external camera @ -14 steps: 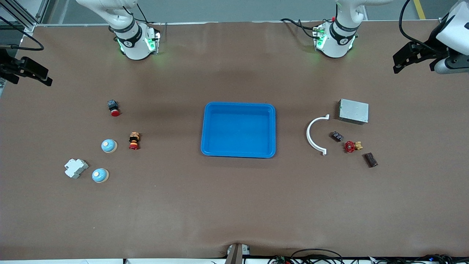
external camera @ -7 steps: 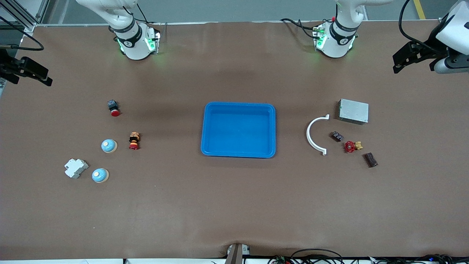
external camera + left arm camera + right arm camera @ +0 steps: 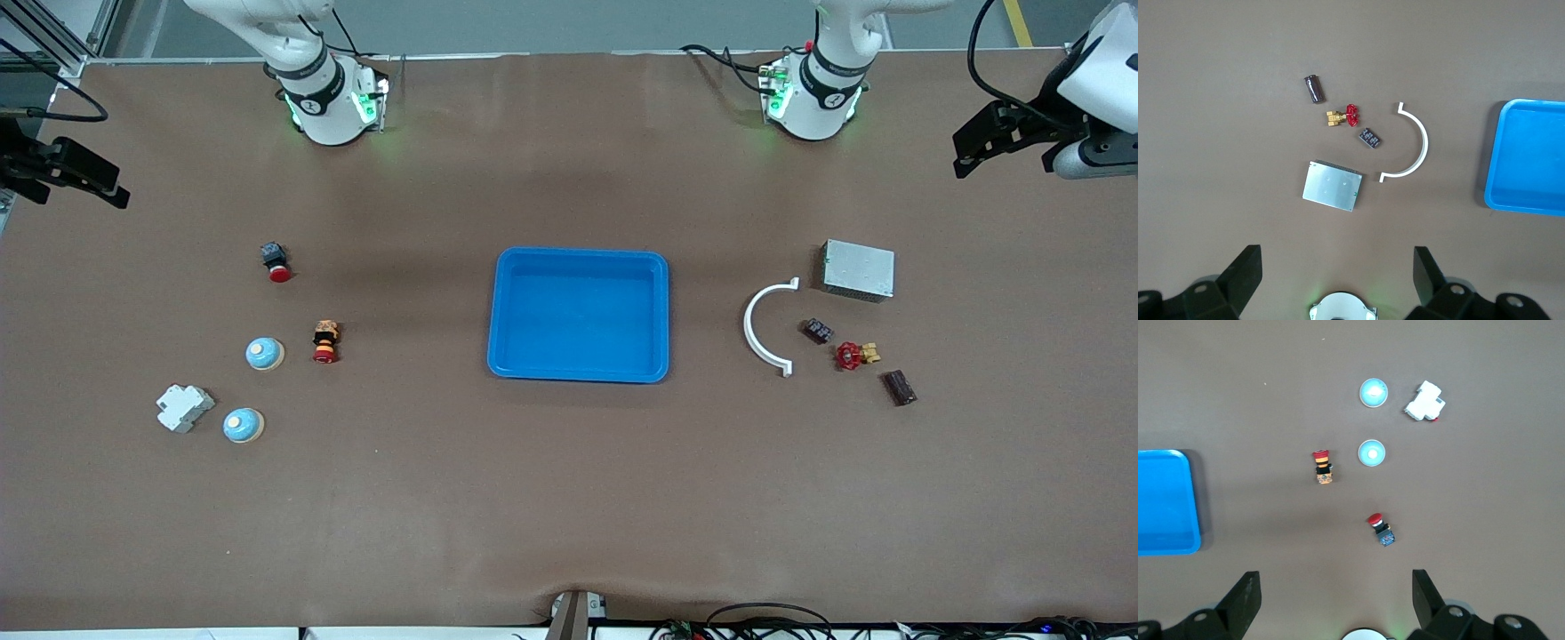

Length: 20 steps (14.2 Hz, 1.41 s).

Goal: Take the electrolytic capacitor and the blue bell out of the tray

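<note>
At the table's centre sits the blue tray (image 3: pixel 578 315), empty. Toward the right arm's end lie two blue bells (image 3: pixel 264 354) (image 3: pixel 242 426), the second nearer the front camera, at seven o'clock from the first, with a white breaker (image 3: pixel 184 407) just beside it. Toward the left arm's end the dark capacitor (image 3: pixel 899 388) lies at four o'clock from the red valve (image 3: pixel 853 356). The left gripper (image 3: pixel 1338 267) hangs high over that cluster, fingers spread wide and holding nothing. The right gripper (image 3: pixel 1336 587) waits likewise over the bells, wide and empty.
</note>
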Motion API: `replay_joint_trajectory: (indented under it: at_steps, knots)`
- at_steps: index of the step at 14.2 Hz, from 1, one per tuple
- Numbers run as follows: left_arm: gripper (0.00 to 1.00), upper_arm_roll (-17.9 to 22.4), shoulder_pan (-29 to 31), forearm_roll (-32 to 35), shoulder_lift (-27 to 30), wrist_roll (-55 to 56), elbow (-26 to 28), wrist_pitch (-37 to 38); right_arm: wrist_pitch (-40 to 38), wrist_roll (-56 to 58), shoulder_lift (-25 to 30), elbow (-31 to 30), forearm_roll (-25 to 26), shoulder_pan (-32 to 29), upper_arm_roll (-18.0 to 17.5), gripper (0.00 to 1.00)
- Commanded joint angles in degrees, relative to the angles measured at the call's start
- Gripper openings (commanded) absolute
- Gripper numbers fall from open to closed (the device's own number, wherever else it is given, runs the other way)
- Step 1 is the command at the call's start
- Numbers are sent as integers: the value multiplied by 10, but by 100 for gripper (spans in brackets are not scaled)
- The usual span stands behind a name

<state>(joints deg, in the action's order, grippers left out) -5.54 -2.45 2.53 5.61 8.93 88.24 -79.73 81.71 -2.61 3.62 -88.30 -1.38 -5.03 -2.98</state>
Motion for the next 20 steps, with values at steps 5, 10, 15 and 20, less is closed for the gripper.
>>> replay_joint_trajectory:
  at_steps: [5, 10, 15, 20]
  knots:
    - [100, -3, 3, -11, 5, 21, -11, 9, 4, 1, 2, -2, -17, -11, -3, 100]
    - [100, -3, 2, -12, 1, 30, -11, 9, 6, 1, 2, -6, -17, -12, -3, 100]
    - [100, -2, 6, -12, -2, 30, -17, 8, 15, 1, 2, -9, -17, -10, -3, 100]
    - [100, -2, 5, -12, -7, 26, -21, 8, 19, 0, 2, -9, -17, -10, -3, 100]
